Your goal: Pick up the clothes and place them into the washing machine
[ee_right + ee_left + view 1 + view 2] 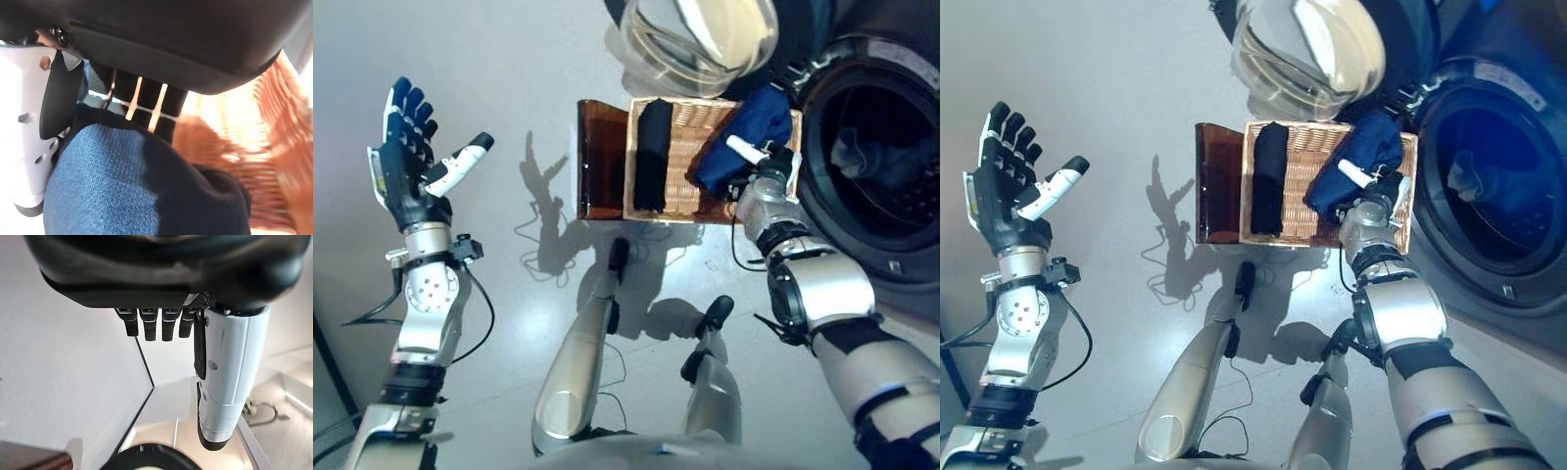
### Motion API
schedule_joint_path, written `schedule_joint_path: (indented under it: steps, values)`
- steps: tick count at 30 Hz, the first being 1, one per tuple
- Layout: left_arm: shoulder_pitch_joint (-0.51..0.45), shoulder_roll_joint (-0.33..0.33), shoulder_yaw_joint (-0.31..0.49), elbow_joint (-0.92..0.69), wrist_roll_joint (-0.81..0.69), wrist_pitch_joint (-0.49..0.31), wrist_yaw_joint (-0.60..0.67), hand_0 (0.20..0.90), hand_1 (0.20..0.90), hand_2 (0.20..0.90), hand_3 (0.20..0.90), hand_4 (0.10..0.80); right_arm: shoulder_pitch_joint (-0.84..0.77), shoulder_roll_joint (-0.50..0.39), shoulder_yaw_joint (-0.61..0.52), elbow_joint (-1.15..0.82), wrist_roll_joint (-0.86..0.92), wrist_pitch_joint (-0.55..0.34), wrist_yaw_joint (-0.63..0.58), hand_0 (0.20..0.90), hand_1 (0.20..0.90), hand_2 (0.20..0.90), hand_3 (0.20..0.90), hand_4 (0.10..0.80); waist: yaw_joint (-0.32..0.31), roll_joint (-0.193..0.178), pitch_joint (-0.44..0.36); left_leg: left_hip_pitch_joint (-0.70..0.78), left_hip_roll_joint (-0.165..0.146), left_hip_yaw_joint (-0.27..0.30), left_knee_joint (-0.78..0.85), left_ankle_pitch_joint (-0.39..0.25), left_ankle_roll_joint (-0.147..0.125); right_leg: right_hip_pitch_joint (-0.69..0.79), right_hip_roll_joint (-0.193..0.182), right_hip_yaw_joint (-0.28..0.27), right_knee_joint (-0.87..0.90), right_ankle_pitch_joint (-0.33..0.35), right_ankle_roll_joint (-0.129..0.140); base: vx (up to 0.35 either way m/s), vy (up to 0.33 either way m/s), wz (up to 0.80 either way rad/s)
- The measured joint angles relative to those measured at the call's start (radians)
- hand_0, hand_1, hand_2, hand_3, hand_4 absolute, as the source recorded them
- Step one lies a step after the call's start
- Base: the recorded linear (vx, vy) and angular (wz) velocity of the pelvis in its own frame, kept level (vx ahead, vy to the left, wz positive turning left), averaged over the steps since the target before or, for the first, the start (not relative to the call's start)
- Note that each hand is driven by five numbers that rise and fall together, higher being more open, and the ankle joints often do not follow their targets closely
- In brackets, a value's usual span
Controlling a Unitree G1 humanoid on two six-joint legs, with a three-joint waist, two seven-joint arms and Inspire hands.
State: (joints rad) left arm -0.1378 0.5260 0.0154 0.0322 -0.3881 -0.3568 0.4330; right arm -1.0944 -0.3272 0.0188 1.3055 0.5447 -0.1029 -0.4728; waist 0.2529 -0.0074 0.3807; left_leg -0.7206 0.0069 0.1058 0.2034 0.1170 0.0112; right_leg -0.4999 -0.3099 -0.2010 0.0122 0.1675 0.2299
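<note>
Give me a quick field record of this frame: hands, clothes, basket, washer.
left hand: open, raised over bare floor, holding nothing
right hand: shut on blue garment, at the basket's washer side
black garment: folded, lying in basket, untouched
basket: wicker, on wooden stand beside washer
washing machine: door open, some cloth already in drum

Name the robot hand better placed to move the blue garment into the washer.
Right. The right robot hand grips the dark blue cloth garment over the wicker basket, beside the washing machine drum. The left robot hand hangs open, far away.
</note>
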Motion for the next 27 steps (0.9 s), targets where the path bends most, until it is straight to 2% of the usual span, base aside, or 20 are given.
schedule_joint_path:
  steps: [1,5,7,10,13,14,19,27]
  values:
    - [0.008,0.0,0.0,0.0,0.0,0.0,-0.002,0.9,0.9,0.9,0.9,0.8,0.019,0.005,-0.01,-0.02,0.02,-0.027,-0.005,0.2,0.2,0.2,0.2,0.3,-0.004,0.0,0.0,0.006,0.005,-0.003,0.003,-0.018,-0.002,0.003,0.0,0.004,-0.003,-0.003,-0.005,0.077,0.007,-0.27]
    - [0.03,-0.012,-0.002,0.004,-0.001,0.001,-0.009,0.9,0.9,0.9,0.9,0.8,0.125,0.048,-0.061,-0.148,0.093,-0.101,-0.013,0.2,0.2,0.2,0.2,0.3,-0.029,0.001,-0.001,0.029,0.007,0.027,0.008,-0.014,0.03,0.002,0.0,0.019,0.004,0.011,-0.004,-0.069,0.037,-0.24]
    - [0.038,-0.022,-0.001,0.004,0.0,-0.001,-0.014,0.9,0.9,0.9,0.9,0.8,0.18,0.1,-0.071,-0.206,0.144,-0.133,-0.011,0.2,0.2,0.2,0.2,0.3,-0.051,0.007,-0.003,0.038,0.01,0.033,0.015,-0.025,0.023,0.001,0.002,0.03,0.003,0.014,-0.006,-0.069,0.037,-0.25]
    - [0.034,-0.065,-0.008,0.005,0.0,-0.001,-0.018,0.9,0.9,0.9,0.9,0.8,0.264,0.16,-0.105,-0.297,0.223,-0.232,-0.007,0.2,0.2,0.2,0.2,0.3,-0.061,0.016,-0.003,0.041,0.015,0.035,0.025,-0.031,0.023,-0.007,0.003,0.049,0.004,0.018,-0.01,0.025,0.006,-0.18]
    - [0.054,-0.086,-0.029,0.008,0.0,-0.001,-0.019,0.9,0.9,0.9,0.9,0.8,0.317,0.235,-0.142,-0.35,0.335,-0.288,0.019,0.2,0.2,0.2,0.2,0.3,-0.078,0.045,-0.005,0.042,0.011,0.038,0.027,-0.033,0.016,-0.015,0.0,0.056,0.015,0.016,-0.015,0.004,0.026,-0.07]
    - [0.054,-0.09,-0.03,0.008,0.0,-0.001,-0.019,0.9,0.9,0.9,0.9,0.8,0.323,0.235,-0.146,-0.352,0.351,-0.297,0.021,0.2,0.2,0.2,0.2,0.3,-0.08,0.049,-0.005,0.044,0.018,0.037,0.026,-0.038,0.013,-0.014,-0.003,0.055,0.016,0.015,-0.015,0.001,0.005,-0.04]
    - [0.075,-0.101,-0.03,0.007,-0.005,-0.003,-0.019,0.9,0.9,0.9,0.9,0.8,0.359,0.286,-0.154,-0.372,0.505,-0.36,0.093,0.2,0.2,0.2,0.2,0.3,-0.078,0.085,-0.008,0.044,0.012,0.037,0.021,-0.034,0.01,-0.02,-0.007,0.056,0.024,0.014,-0.015,-0.014,0.009,0.01]
    - [0.094,-0.106,-0.03,0.005,-0.017,-0.003,-0.019,0.9,0.9,0.9,0.9,0.8,0.371,0.292,-0.15,-0.412,0.546,-0.384,0.102,0.2,0.2,0.2,0.2,0.3,-0.08,0.092,-0.009,0.038,0.013,0.037,0.023,-0.035,0.016,-0.034,-0.008,0.058,0.04,0.004,-0.014,0.053,-0.011,-0.01]
